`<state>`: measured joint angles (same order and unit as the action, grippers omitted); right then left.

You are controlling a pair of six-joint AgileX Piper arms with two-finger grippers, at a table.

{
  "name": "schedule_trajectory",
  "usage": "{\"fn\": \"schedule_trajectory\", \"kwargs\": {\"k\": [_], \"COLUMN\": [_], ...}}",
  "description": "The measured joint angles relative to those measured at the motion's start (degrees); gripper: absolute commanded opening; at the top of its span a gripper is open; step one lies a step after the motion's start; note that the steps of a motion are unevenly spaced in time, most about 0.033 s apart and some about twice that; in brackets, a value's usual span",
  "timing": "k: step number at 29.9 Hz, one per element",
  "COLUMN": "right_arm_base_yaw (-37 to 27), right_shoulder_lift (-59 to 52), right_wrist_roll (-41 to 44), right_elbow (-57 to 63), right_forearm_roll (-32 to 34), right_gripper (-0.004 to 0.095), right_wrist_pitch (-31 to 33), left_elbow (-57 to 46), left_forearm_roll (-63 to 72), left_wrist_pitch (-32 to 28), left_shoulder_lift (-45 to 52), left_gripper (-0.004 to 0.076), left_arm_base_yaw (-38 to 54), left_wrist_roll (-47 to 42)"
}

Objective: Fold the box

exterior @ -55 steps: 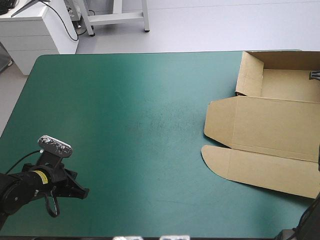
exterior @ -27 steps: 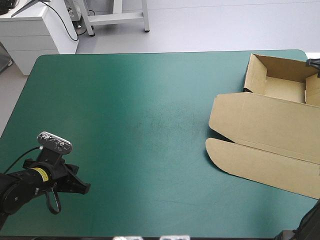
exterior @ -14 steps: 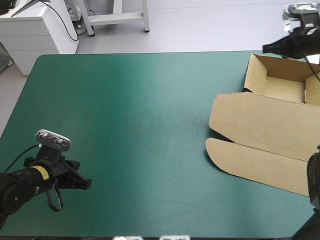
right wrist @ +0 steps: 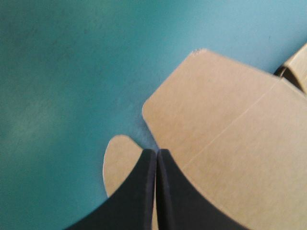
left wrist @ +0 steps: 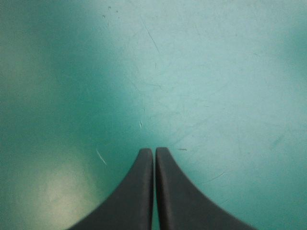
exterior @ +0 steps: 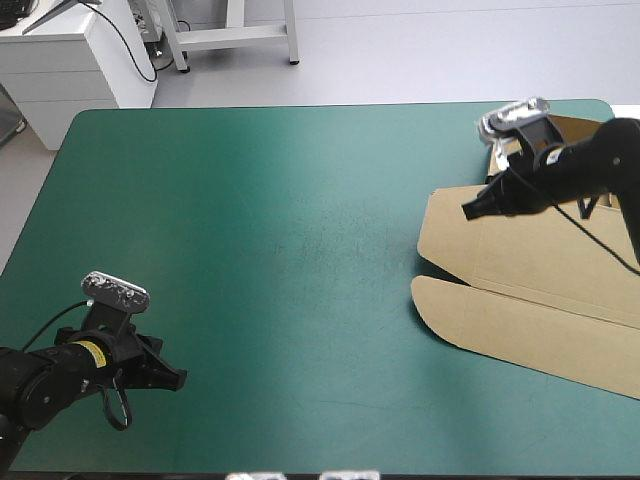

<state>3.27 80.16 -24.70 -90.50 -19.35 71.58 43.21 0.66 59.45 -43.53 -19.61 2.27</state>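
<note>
High view: the brown box point(exterior: 530, 285) lies at the right of the teal-green cover point(exterior: 260, 220), its lid point(exterior: 545, 250) flat. The right gripper point(exterior: 467, 211) hangs over the lid's left part. The left gripper point(exterior: 178, 378) is near-left.

Left wrist view: fingers pressed together, empty, over bare cover.

Right wrist view: fingers together, empty, above the lid's left edge and a rounded flap point(right wrist: 119, 160).

Bench point(exterior: 250, 200): teal-green cover, rounded corners. Fine scratches in the cover ahead of my left claw point(left wrist: 154, 152). One thing lies on it, a brown box point(exterior: 520, 260), at 3 o'clock toward the right edge. Its tray walls point(exterior: 575, 123) stand raised at 2 o'clock, the lid panel lies flat, and a rounded flap point(exterior: 480, 320) lies flat at 4 o'clock.
</note>
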Motion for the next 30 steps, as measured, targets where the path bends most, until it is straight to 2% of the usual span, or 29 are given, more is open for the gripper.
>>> {"fn": "schedule_trajectory", "kwargs": {"k": [12,23,30], "right_arm_base_yaw": [0.0,0.0,0.0], "right_shoulder_lift": [-27.73,-47.62,-57.83], "right_wrist_roll": [-2.68,-3.68,-3.68], "right_elbow": [31.72,49.39,55.72], "right_forearm_roll": [0.25,0.25,0.19], "right_gripper": [-0.0015,-0.0015,-0.0015], "right_wrist_pitch": [-4.28,-5.13,-8.13], "left_elbow": [-1.9,-1.9,-1.9], "left_forearm_roll": [0.38,0.44,0.44], "left_wrist_pitch": [0.72,1.91,3.97], "left_shoulder_lift": [2.24,9.42,11.98], "left_gripper": [-0.0008,-0.0008,-0.0008], "left_arm_base_yaw": [0.0,0.0,0.0], "left_wrist_roll": [0.0,0.17,0.21]}}
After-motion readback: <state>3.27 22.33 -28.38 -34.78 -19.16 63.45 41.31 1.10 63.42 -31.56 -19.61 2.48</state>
